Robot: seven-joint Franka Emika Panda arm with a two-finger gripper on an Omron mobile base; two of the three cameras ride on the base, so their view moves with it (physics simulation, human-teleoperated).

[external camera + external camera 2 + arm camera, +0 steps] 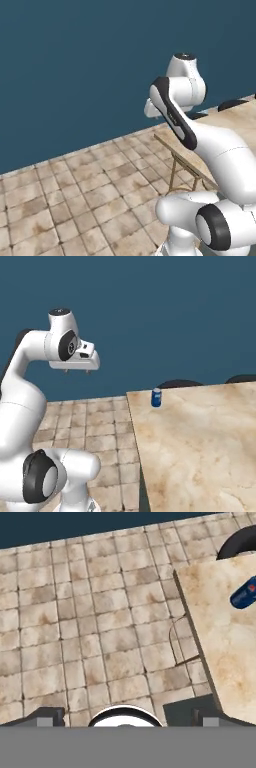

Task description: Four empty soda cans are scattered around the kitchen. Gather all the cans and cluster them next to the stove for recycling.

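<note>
One blue soda can (156, 397) stands upright near the far left corner of a marble-topped table (200, 451). In the hand view the same can (245, 594) shows at the right edge, on the table top (225, 657). My gripper (77, 371) hangs in the air over the tiled floor, left of the table and well short of the can, pointing down. It is open and nothing is between its fingers; its dark fingertips (50, 717) stand wide apart. The stove is out of view.
Tiled floor (75, 200) spreads left of the table as far as a dark blue wall (75, 60). Dark round chair backs (180, 383) rise behind the table's far edge. The table's thin metal legs (173, 172) show under its near corner.
</note>
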